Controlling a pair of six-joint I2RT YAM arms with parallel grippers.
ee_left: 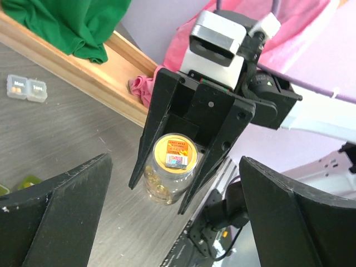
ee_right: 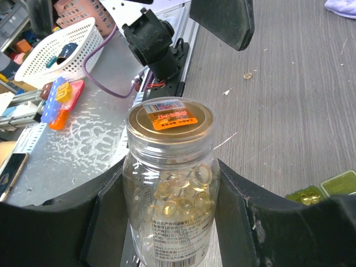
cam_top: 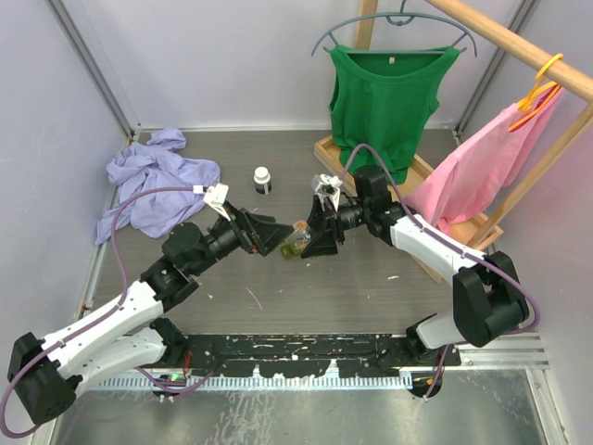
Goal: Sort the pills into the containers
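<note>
A clear pill bottle [ee_right: 169, 119] with a gold lid and an orange label holds yellow softgels. My right gripper [ee_right: 169, 173] is shut on its body; this also shows in the top view [cam_top: 320, 238] at mid-table. My left gripper [ee_left: 175, 164] is open and empty, facing the bottle's lid [ee_left: 173, 154] from a short distance. The olive green case [ee_right: 324, 188] lies open on the table beside the bottle, with softgels in one compartment. The clear case [ee_left: 26, 89] lies further off near the wooden rack base. One loose softgel [ee_right: 248, 75] lies on the table.
A small dark-labelled bottle with a white cap [cam_top: 262, 179] stands behind the grippers. A lavender cloth [cam_top: 153, 185] lies at the back left. A wooden rack [cam_top: 482, 227] with a green top [cam_top: 384, 102] and a pink top [cam_top: 486, 162] fills the back right.
</note>
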